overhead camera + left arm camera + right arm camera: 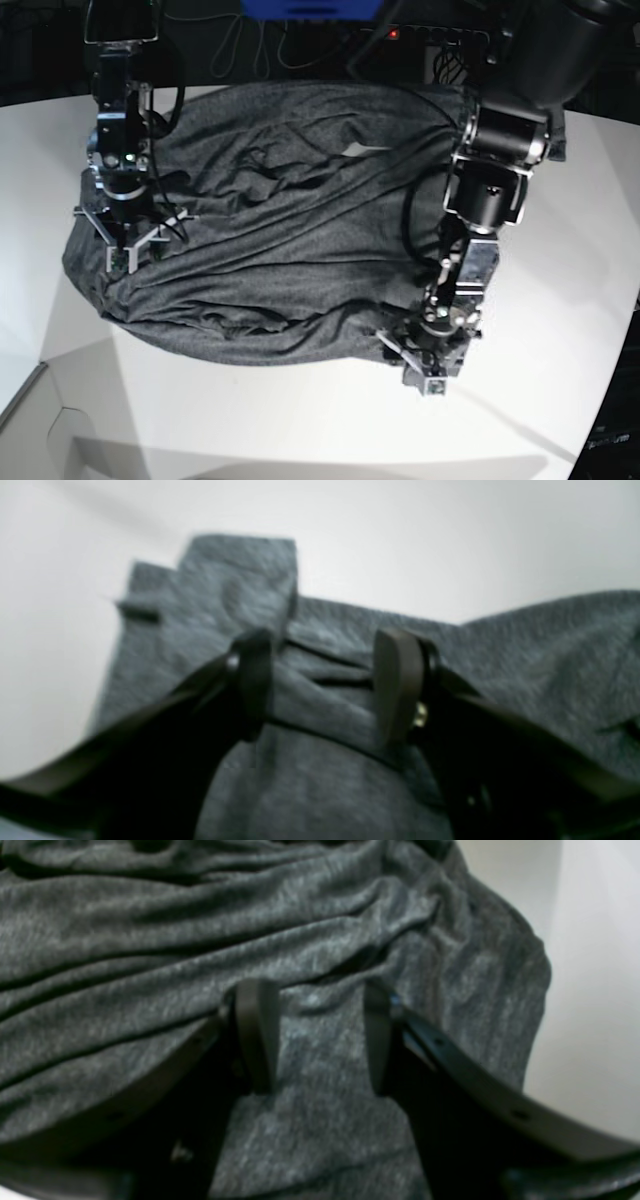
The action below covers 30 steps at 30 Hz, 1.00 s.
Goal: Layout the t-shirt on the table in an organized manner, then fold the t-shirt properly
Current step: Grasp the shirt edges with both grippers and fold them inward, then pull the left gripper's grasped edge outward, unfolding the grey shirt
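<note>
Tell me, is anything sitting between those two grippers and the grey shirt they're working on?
Nothing visible. The left gripper is right at the t-shirt, its open jaws straddling a raised fold. The right gripper hovers well above the cloth with its open jaws empty. Only the white table lies around the shirt.

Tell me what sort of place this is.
Probably a robotics lab or test bench: two robot arms work a grey t-shirt on a plain white table, with cables and lit electronics in the dark behind it.
</note>
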{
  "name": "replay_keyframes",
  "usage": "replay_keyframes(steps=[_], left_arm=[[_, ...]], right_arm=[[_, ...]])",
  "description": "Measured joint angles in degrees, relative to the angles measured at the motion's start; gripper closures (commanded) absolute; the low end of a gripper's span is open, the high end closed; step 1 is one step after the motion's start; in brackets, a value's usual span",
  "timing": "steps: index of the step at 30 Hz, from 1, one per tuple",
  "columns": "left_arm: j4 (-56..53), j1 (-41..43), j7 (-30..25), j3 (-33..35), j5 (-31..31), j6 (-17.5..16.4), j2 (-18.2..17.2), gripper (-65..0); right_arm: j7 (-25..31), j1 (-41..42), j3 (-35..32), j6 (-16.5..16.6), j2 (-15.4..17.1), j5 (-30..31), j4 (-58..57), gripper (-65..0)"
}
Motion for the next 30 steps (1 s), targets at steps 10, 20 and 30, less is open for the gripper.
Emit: replay_keyframes(steps=[10, 20, 30], left_arm=[[-0.39, 3.06, 0.28, -0.96, 0.02, 0.11, -4.72, -32.4], [-3.67, 1.79, -1.11, -5.88, 0.15, 0.09, -2.36, -32.4], [-11.72, -1.57, -8.74, -5.84, 0.02, -0.11, 1.51, -32.4]], right_arm=[[0.04, 0.0, -0.09, 0.0, 0.02, -0.02, 0.0, -27.7], [-0.04, -0.92, -0.09, 0.0, 0.02, -0.02, 0.0, -27.7], [0.04, -0.81, -0.04, 0.0, 0.0, -0.02, 0.0, -27.7]])
